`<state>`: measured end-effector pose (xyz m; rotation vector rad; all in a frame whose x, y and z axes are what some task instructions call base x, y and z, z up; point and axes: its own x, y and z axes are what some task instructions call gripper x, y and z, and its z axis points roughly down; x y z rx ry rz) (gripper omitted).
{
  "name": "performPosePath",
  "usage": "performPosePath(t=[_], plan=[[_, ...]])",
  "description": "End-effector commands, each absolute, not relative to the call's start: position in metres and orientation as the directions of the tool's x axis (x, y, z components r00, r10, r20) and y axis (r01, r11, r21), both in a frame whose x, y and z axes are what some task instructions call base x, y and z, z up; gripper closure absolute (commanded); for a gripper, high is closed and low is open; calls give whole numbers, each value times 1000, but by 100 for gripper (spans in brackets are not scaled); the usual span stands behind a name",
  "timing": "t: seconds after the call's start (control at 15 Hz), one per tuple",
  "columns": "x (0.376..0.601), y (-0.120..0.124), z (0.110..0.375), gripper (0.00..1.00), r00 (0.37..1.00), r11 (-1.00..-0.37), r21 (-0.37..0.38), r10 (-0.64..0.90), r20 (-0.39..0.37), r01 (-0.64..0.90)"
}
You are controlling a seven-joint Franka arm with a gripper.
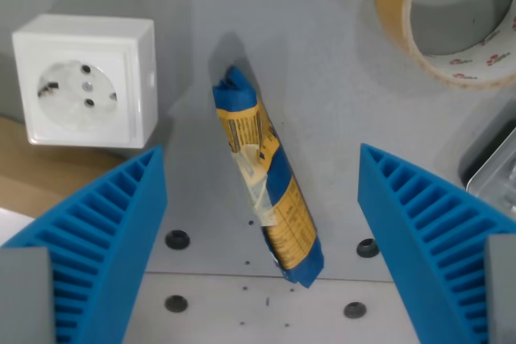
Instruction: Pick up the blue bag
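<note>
The end effector (pixel 262 223) is seen spread wide, its ribbed blue fingers (pixel 113 231) flanking the blue bag (pixel 266 179), which lies untouched on the grey table (pixel 339 102). A white wall socket (pixel 85 82) and a tape roll (pixel 451 18) are seen beyond.
</note>
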<state>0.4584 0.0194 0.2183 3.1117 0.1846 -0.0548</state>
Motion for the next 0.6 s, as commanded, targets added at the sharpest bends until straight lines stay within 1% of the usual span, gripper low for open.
performPosePath(t=[0.07, 0.33, 0.6], plan=[[436, 9, 211, 0, 935, -943, 59, 332, 126, 327], [424, 6, 193, 0, 915, -924, 72, 383, 131, 376], [417, 7, 184, 0, 905, -910, 81, 413, 103, 406]])
